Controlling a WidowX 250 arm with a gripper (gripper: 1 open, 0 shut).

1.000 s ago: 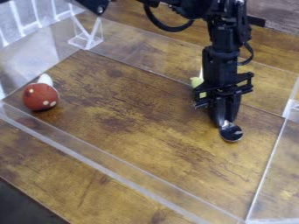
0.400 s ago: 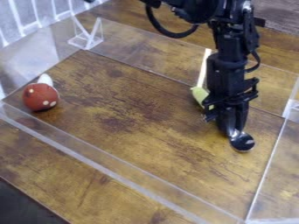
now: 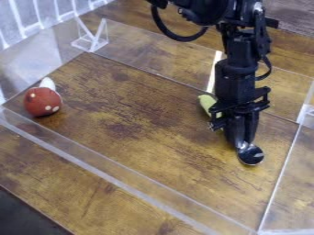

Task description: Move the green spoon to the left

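With the gripper (image 3: 241,130) clamped narrowly on the green spoon (image 3: 232,126) at the right side of the wooden table (image 3: 135,128), silver bowl low, you are in the carry step; next, traverse left toward the mushroom toy (image 3: 43,100).
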